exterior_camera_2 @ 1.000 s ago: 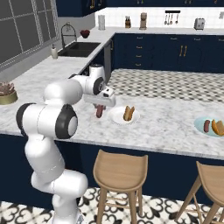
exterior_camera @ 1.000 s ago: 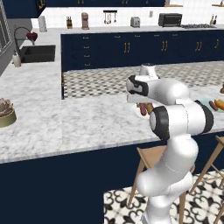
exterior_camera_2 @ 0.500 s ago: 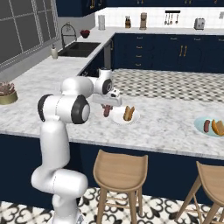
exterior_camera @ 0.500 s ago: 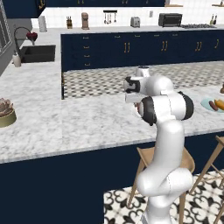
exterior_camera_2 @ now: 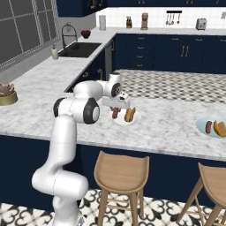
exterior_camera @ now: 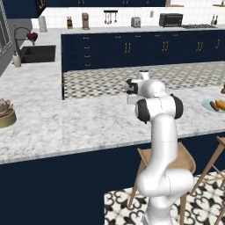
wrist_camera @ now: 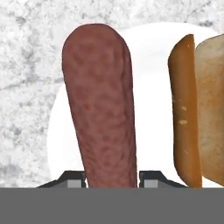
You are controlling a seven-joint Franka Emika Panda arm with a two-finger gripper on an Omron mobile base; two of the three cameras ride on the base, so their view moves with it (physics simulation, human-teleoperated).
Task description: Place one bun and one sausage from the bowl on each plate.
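Observation:
My gripper (exterior_camera_2: 115, 107) hangs low over the white plate (exterior_camera_2: 136, 119) on the marble counter, shut on a reddish-brown sausage (wrist_camera: 101, 105). The sausage (exterior_camera_2: 115, 113) reaches down to the plate's left half, and I cannot tell whether it touches. A tan bun (exterior_camera_2: 130, 114) lies on the plate just right of it. In the hand view the dark fingertips (wrist_camera: 73, 177) press the sausage's near end, the bun (wrist_camera: 197, 109) beside it. The teal plate (exterior_camera_2: 200, 126) farther right holds a sausage (exterior_camera_2: 208, 127) and a bun (exterior_camera_2: 219, 128). The wooden bowl is out of view.
A small tan plant pot (exterior_camera: 6, 115) stands at the counter's far left. Wooden stools (exterior_camera_2: 121, 172) stand below the counter's front edge. A sink with a tap (exterior_camera_2: 75, 47) lies on the far side counter. The teal plate (exterior_camera: 206, 104) nears the right end.
The arm has straightened up and swung its elbow in. The gripper has carried the sausage down onto the left side of the white plate, beside the bun.

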